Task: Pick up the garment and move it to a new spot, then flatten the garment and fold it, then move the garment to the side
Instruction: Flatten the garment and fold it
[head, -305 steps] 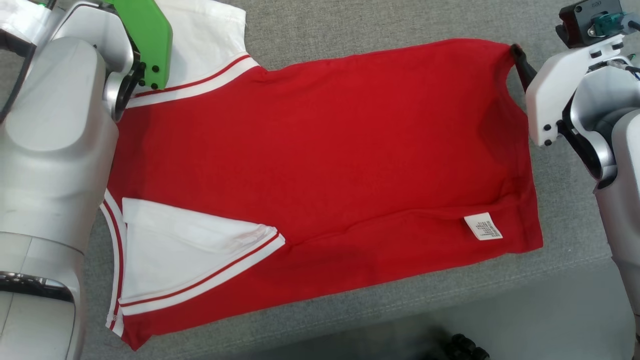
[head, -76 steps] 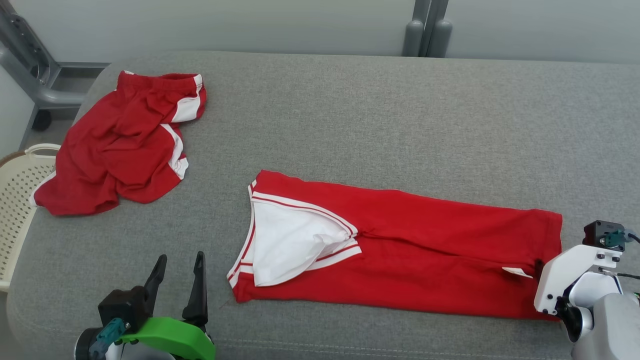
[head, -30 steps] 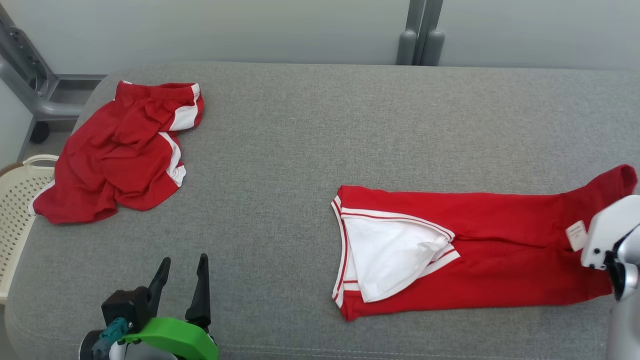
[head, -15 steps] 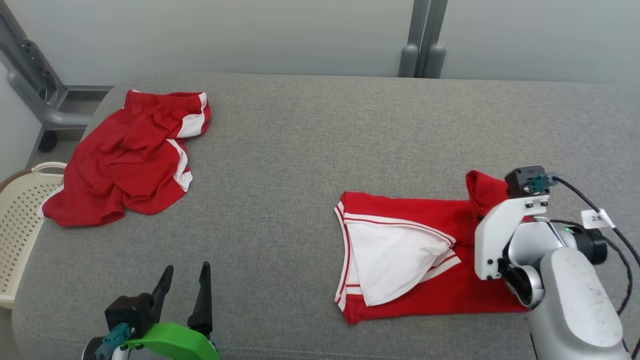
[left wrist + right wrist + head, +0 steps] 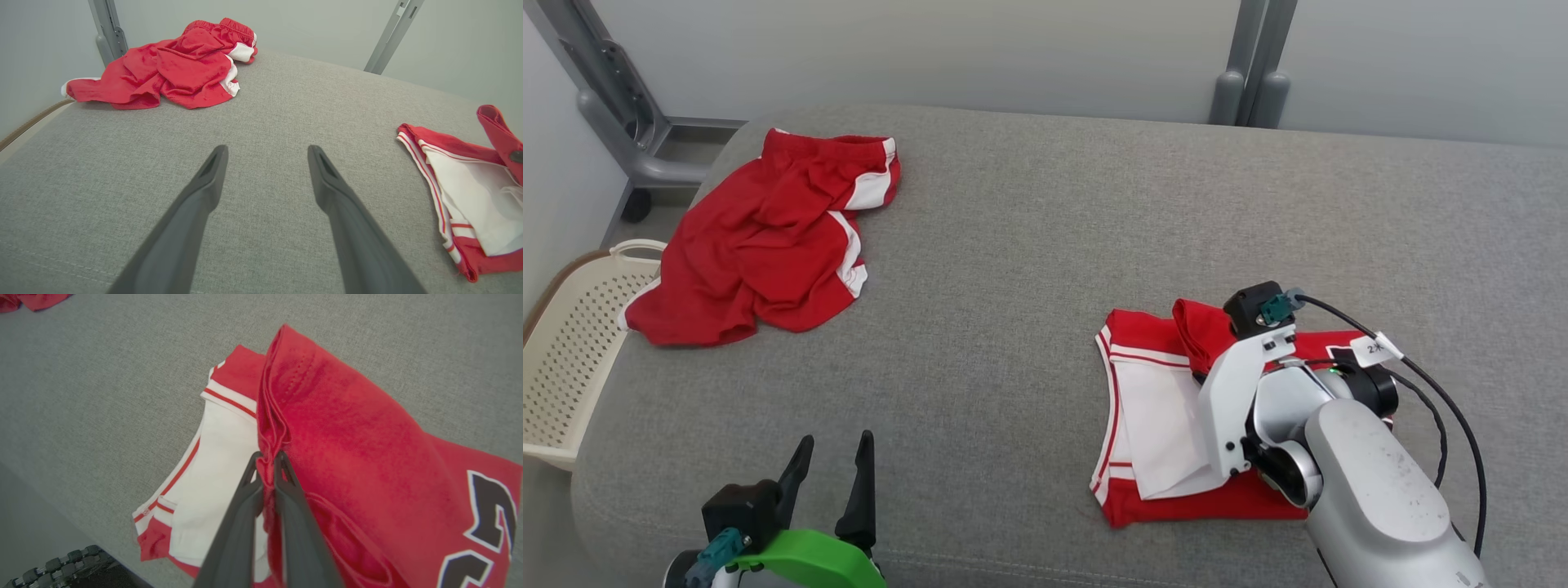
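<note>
Fabric is pinched between the fingers of my right gripper (image 5: 267, 457): the jaws are drawn almost together on a bunched red edge of the jersey (image 5: 1165, 425). That edge is lifted off the rest of the shirt and doubled back over it. In the right wrist view, the jersey's white panel (image 5: 212, 469) with its red-striped trim lies below and to the left of those fingertips, flat on the grey padded surface (image 5: 1029, 245). To their right the red cloth spreads out, and it carries a black numeral edged in white (image 5: 490, 506). The whole jersey lies under and around this gripper, touching the surface everywhere except for the raised edge. My left gripper (image 5: 265, 153) is held over bare grey padding, jaws spread wide with nothing between them. From these fingers the jersey is well off to the right. A crumpled pair of red shorts (image 5: 175, 69) with white side patches lies ahead and to the left, near the far edge. A cream perforated basket (image 5: 572, 343) stands beyond the padding's end, to the left of that gripper.
</note>
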You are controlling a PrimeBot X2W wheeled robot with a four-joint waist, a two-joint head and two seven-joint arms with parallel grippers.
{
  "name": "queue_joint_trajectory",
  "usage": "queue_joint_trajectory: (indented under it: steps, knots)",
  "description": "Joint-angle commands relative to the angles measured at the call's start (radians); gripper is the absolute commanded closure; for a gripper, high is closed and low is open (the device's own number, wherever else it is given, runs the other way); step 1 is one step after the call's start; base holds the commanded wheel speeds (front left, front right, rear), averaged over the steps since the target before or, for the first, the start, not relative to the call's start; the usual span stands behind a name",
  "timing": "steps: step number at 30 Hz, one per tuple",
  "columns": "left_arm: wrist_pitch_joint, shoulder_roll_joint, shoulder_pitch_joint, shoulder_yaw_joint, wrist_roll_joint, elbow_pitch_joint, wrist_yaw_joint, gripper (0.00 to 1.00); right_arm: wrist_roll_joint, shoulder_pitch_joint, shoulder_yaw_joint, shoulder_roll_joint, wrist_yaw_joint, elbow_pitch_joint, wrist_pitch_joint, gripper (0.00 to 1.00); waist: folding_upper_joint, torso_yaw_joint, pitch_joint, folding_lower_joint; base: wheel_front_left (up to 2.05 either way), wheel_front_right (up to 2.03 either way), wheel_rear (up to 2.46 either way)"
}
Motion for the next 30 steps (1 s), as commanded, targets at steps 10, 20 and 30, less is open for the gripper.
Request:
queue_joint_trajectory:
  steps: [10, 20, 30]
  knots:
    - [-0.012, -0.004, -0.027, -0.003, -0.002, 0.007, -0.001, 0.00, 0.055, -0.093, 0.104, -0.002, -0.001, 0.115, -0.043, 1.00, 0.0000, 0.028, 0.033, 0.0000, 0.00, 0.00, 0.00]
    - [-0.016, -0.015, -0.048, -0.011, -0.008, 0.030, -0.014, 0.00, 0.097, -0.135, 0.168, -0.002, -0.001, 0.204, -0.073, 1.00, 0.0000, 0.056, 0.051, 0.0000, 0.00, 0.00, 0.00]
    - [-0.023, -0.017, -0.057, -0.008, -0.009, 0.045, -0.014, 0.00, 0.124, -0.172, 0.165, -0.002, -0.001, 0.242, -0.166, 0.00, 0.0000, 0.056, 0.051, 0.0000, 0.00, 0.00, 0.00]
